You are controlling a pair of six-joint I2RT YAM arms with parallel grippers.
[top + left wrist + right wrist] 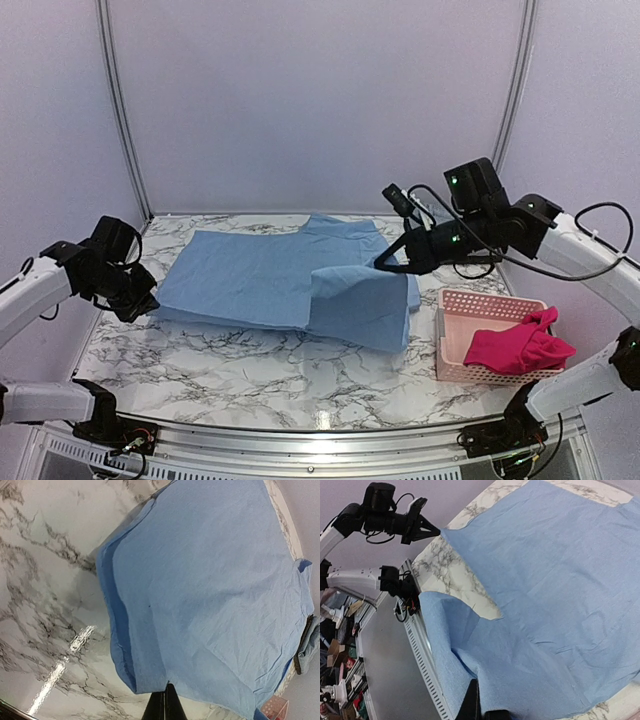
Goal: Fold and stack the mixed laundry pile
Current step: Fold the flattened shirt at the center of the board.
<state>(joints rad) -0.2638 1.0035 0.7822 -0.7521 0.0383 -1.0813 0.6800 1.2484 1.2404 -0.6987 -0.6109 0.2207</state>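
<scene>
Top external view: the light blue shirt (pixel 255 280) lies spread flat on the marble counter (pixel 250 375), its long axis running left to right, one short edge facing each arm. Its right-hand part is doubled over into a flap that slopes up to the right hand (pixel 383 263). That hand is closed tight, pinching the raised fold well above the counter. The left hand (pixel 148 300) sits at the shirt's opposite, left edge, its fingers pressed together on the hem; the left wrist view shows the closed fingertips (pixel 166 702) meeting the cloth's border. Which end carries the collar I cannot tell. The magenta-red garment (pixel 520 348) lies crumpled in the pink basket (pixel 460 300), spilling over its right rim, just right of the shirt.
</scene>
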